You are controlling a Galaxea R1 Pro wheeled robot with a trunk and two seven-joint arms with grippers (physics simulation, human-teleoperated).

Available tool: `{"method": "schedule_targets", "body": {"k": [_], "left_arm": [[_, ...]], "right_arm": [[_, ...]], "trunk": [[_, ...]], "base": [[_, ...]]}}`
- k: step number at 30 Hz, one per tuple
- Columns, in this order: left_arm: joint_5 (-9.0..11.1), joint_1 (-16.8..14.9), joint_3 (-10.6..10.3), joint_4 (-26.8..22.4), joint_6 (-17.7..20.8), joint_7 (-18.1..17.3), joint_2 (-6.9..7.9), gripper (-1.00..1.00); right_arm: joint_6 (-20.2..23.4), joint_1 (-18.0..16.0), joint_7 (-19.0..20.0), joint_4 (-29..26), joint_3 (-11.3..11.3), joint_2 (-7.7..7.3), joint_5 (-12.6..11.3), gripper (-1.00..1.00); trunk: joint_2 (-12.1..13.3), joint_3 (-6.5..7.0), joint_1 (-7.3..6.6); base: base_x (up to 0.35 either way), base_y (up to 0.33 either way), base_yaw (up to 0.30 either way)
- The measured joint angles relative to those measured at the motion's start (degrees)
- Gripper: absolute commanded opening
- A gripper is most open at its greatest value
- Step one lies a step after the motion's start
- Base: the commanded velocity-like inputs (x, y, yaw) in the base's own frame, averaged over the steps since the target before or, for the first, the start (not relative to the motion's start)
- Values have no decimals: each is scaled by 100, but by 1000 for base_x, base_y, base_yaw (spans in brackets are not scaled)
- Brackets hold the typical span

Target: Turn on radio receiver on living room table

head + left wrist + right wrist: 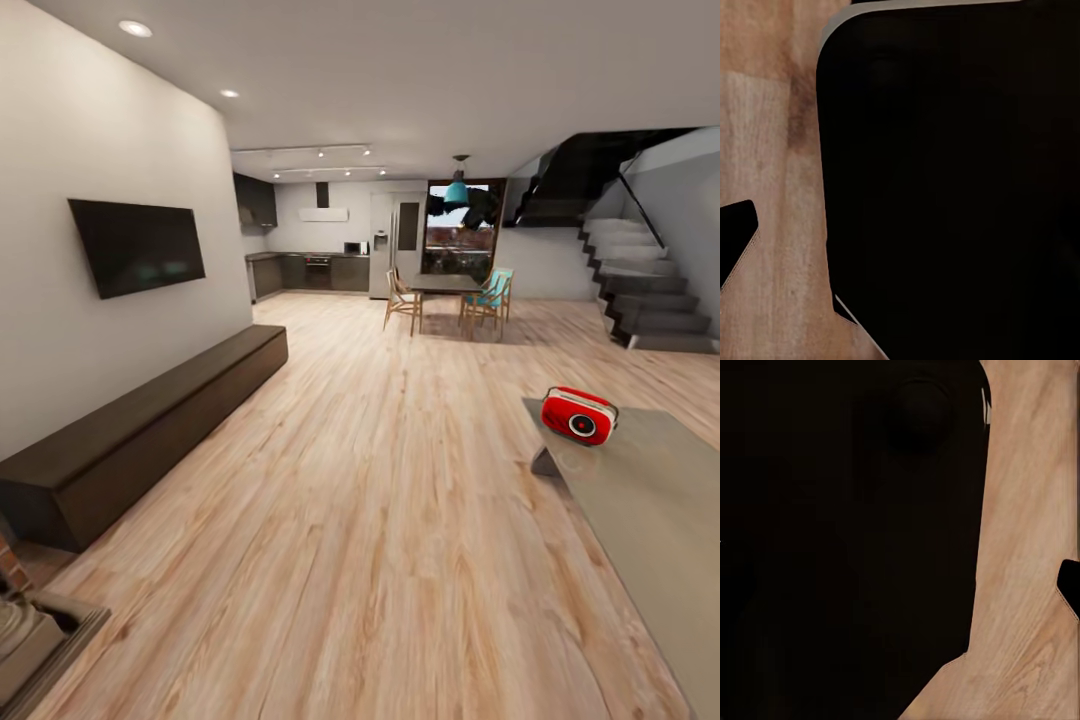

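The small rounded bright-red radio receiver [579, 416], with a white band, a round dark dial on its face and a thin wire handle arching over its top, stands upright on the far-left corner region of the large low table [650, 500], whose glossy grey top reflects the room. The radio sits close to the table's far short edge, its dial facing toward the camera, and one angled grey leg [547, 461] shows just below it under the tabletop. The table lies at the right side of the head view.

Around it spreads the living room's light wood plank floor [380, 500]. Along the pale left wall runs a long low dark-brown bench cabinet [150, 430], and above it hangs a flat black television [137, 245]. Farther back stands a dark dining table [445, 284] with wooden chairs, some with teal seats, under a teal pendant lamp [457, 190]. Beyond that is a dark kitchen with a steel refrigerator [396, 244]. A grey staircase [645, 290] climbs at the far right.

In the left wrist view a large black rounded body [952, 180] lies over the plank floor, with a small dark piece [735, 236] at the edge; whether that arm's claw is wide or narrow cannot be told. The right wrist view likewise shows a big dark mass [847, 540] against the floor, and that claw's state cannot be told either.
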Motion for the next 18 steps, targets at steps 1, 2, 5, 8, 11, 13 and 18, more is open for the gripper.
{"method": "schedule_targets", "body": {"k": [1, 2, 5, 8, 11, 13, 18], "left_arm": [[0, 0, 0, 0, 0, 0, 0, 100], [0, 0, 0, 0, 0, 2, 0, 100], [0, 0, 0, 0, 0, 5, 0, 100], [0, 0, 0, 0, 0, 8, -6, 100], [0, 0, 0, 0, 0, 8, -7, 100], [0, 0, 0, 0, 0, 9, -8, 100], [0, 0, 0, 0, 0, 6, -8, 100]], "right_arm": [[0, 0, 0, 0, 0, 0, 0, 100], [0, 0, -1, 0, 0, 0, 0, 100], [0, 0, -1, 0, 0, 0, 0, 100], [0, 0, -1, 0, 0, 0, 0, 100], [-1, 0, -1, 0, -3, 0, 0, 100], [-1, 0, -1, 0, -10, 0, 0, 100], [-2, 0, -1, 0, -16, 0, 0, 100]], "trunk": [[0, 0, 0], [0, 0, 0], [0, 0, 0], [0, 0, 0], [0, 0, 0], [0, 0, 0], [0, 0, 0]], "base": [[328, 0, 0], [328, 0, 0], [327, 0, 0], [327, 0, -7], [327, 0, -110], [327, 0, -197], [327, 0, -248]]}}
